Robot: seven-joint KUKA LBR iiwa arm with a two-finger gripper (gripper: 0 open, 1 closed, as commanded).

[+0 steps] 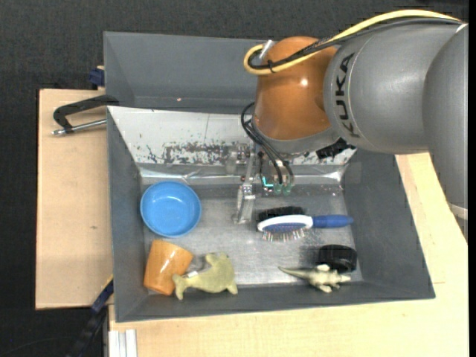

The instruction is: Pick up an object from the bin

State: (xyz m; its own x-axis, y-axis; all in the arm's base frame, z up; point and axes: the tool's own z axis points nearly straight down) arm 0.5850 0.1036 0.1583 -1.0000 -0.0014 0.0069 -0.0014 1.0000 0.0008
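1. The brush (286,225), white-headed with a blue handle, lies mid-bin. The hand (245,203) hangs just left of it, low over the bin (123,222) floor.
2. We cannot tell whether the hand is spread or pressed together, and we see nothing in it.
3. We judge it should shift right, centre over the brush head, then close across its narrow width.
4. At the front we count one orange cup (165,266), one yellowish toy animal (208,277), one small toy lizard (320,276) and one black wheel (336,256).
5. Farther back are one blue bowl (171,208) and the one brush.
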